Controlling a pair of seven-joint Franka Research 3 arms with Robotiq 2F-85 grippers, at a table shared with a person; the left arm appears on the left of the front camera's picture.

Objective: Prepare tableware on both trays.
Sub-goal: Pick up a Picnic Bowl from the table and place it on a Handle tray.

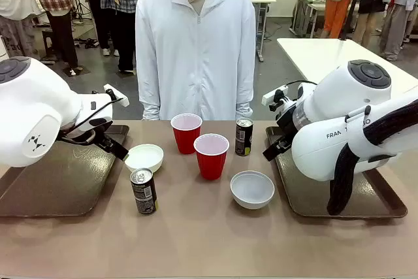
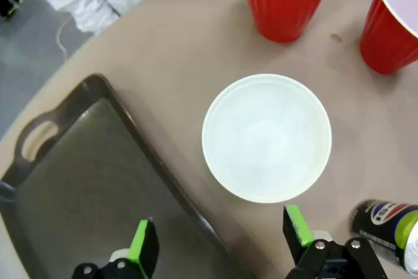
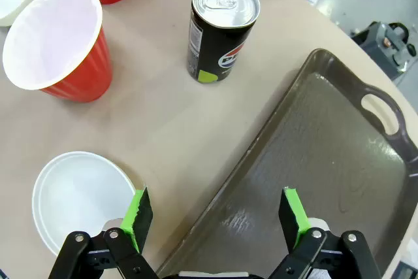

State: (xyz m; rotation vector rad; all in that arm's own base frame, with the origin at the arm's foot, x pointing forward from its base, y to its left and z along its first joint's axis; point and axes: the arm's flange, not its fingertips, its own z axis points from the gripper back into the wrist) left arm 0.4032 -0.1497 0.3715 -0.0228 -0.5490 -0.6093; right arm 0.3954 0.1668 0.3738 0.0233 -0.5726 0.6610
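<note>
We see a broad brown table (image 1: 196, 240) with a person in a white zipped hooded jacket (image 1: 196, 44) standing at its far edge. The white left arm (image 1: 32, 115) and white right arm (image 1: 339, 129) reach in from either side. Two large dark brown rectangular plastic trays with raised rims lie beneath them, the left tray (image 1: 65, 187) and the right tray (image 1: 307, 194). All the tableware stands on the table between the trays. Of the two small round white bowls, the left bowl (image 1: 144, 157) sits just beside the left tray and the right bowl (image 1: 252, 189) just beside the right tray. Two red plastic cups with white insides, the far cup (image 1: 186, 133) and the near cup (image 1: 211, 156), stand upright in the middle, close together. Of the two slim dark drink cans, the near can (image 1: 144, 191) stands in front of the left bowl and the far can (image 1: 243, 137) between the far cup and the right tray. The left gripper (image 2: 219, 230) hovers over the left tray's inner rim, its green-padded fingers spread wide around nothing. The right gripper (image 3: 215, 204) hangs over the right tray's rim, equally wide and empty, with one finger above the right bowl's edge.
</note>
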